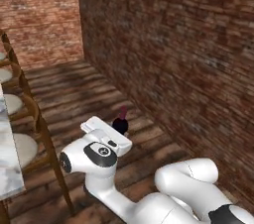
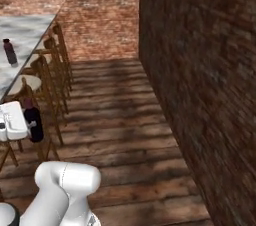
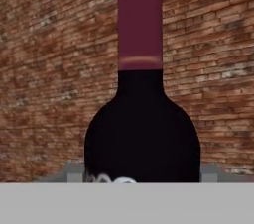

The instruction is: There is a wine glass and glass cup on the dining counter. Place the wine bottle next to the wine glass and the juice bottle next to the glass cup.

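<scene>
gripper (image 2: 31, 126): clamped on the wine bottle (image 3: 142, 139), dark rounded glass, slim maroon neck
bench (image 2: 22, 37): veined marble top
juice bottle (image 2: 9, 52): slender, upright on the bench

Wine bottle (image 3: 142, 134): near-black body, dark-red neck with thin orange-tan band at its base. Juice bottle (image 2: 10, 53): dark maroon. Dining counter (image 2: 27, 32): white-grey veined marble top. Chairs (image 2: 50, 72): brown wood, pale seats. Walls (image 1: 188, 59): mottled red-brown brick. Floor (image 2: 130, 120): dark brown planks.
</scene>
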